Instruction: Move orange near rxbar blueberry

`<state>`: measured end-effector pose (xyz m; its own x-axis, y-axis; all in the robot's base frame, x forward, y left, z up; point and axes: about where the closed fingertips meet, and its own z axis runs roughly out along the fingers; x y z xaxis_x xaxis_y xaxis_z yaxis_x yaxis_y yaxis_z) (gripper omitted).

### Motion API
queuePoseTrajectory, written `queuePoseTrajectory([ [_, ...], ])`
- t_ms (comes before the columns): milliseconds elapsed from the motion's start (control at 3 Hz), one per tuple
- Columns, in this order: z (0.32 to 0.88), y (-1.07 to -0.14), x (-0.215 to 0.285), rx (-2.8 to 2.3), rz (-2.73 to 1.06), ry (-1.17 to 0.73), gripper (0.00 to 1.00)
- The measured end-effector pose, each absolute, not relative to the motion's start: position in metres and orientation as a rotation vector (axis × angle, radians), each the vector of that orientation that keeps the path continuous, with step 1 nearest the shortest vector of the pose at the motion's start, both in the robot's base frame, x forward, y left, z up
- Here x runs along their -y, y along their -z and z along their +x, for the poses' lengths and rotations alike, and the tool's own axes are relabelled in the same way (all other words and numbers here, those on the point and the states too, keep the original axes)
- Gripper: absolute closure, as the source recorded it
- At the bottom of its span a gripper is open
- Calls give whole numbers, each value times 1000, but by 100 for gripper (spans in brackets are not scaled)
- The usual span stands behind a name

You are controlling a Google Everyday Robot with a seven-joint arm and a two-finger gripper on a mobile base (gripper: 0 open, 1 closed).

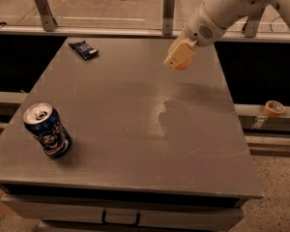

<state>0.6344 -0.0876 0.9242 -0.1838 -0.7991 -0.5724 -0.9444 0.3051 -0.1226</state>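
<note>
The gripper (178, 57) hangs over the table's (125, 149) far right side, fingers clamped around the orange (185, 64). The snack bar (83, 50) lies well apart, at the far left.

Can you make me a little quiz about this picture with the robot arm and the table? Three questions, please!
1. True or false: the orange is lying on the table.
2. Which thing lies near the table's far left corner? A) a banana B) the rxbar blueberry C) a spoon
3. Fill in the blank: the soda can stands near the table's front ____ corner, as seen in the picture.

Key
1. False. The gripper, above the far right part of the table, is shut on the orange and holds it up off the surface.
2. B
3. left
</note>
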Motion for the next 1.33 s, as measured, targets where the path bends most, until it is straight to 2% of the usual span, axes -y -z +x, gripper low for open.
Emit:
queuePoseTrajectory([
  [333, 638, -969, 62, -1908, -1540, -438, 100],
  [1000, 641, -987, 61, -1873, -1521, -434, 100],
  [1333, 643, -994, 26, -1809, -1529, -482, 100],
])
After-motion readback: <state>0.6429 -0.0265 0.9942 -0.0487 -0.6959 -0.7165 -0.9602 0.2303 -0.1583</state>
